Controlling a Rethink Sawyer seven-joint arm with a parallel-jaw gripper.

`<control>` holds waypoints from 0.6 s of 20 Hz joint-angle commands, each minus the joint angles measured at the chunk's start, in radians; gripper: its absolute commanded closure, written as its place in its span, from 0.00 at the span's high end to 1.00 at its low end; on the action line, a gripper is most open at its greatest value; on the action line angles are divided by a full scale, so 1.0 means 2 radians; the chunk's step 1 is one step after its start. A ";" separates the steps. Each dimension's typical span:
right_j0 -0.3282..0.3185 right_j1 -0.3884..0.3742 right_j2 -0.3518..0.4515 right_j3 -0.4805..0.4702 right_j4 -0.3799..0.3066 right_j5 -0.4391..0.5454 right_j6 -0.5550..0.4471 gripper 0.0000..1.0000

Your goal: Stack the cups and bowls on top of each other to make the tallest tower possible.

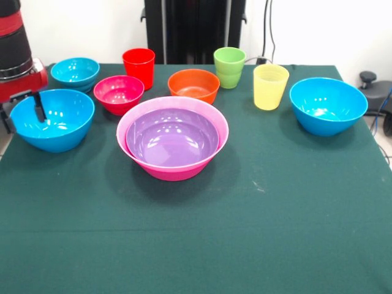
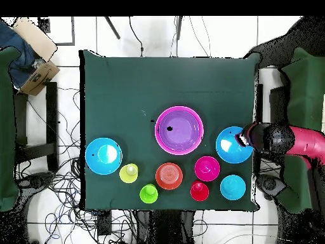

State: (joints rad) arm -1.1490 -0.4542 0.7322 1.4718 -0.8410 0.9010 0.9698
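Gripper (image 1: 40,110): over left blue bowl (image 1: 52,120) rim, aperture and grasp unclear
Tower (image 1: 172,138): purple bowl (image 1: 172,136) nested in pink bowl (image 1: 173,170)

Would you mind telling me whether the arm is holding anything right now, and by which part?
It cannot be told for sure: the end effector reaches down at the near-side rim of the blue bowl, but no closed hold is visible.

No legible txt, labels or nos. on anything in view.
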 commanded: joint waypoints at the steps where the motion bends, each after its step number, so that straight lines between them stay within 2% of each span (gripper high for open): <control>1: 0.008 0.027 -0.026 -0.003 -0.014 -0.028 -0.034 1.00; 7: -0.003 0.065 -0.024 -0.017 -0.021 -0.052 -0.046 1.00; 12: -0.006 0.067 -0.021 -0.025 -0.017 -0.045 -0.064 1.00</control>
State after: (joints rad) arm -1.1710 -0.4052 0.7327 1.4572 -0.8407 0.8505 0.9698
